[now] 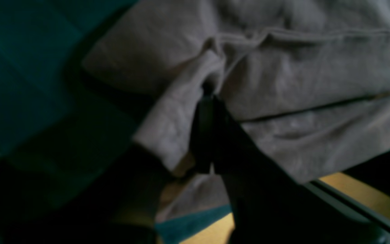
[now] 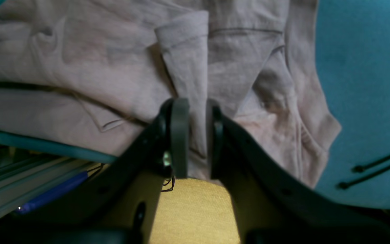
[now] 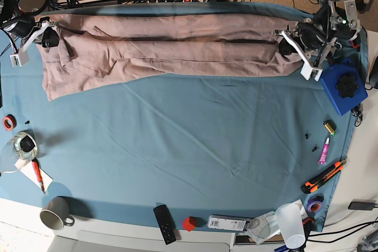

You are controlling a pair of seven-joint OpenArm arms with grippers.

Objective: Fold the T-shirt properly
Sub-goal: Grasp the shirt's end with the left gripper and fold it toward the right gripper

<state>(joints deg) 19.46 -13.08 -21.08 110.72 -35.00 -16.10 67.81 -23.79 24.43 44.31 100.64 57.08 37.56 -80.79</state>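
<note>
While the T-shirt (image 3: 165, 51) is lying folded into a long band across the far edge of the teal-covered surface (image 3: 189, 146), both claws are gripping it at opposite ends. The left claw (image 1: 208, 91) is pinching a bunched fold of the fabric, its jaws nearly together. The right claw (image 2: 196, 135) is clamping a narrow strip of cloth between its pads.

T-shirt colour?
Dusty pink-beige, plain, no print: the T-shirt shows best in the base view.

Matt wrinkled cotton T-shirt (image 3: 165, 48), cloth-covered table (image 3: 195, 146)
</note>
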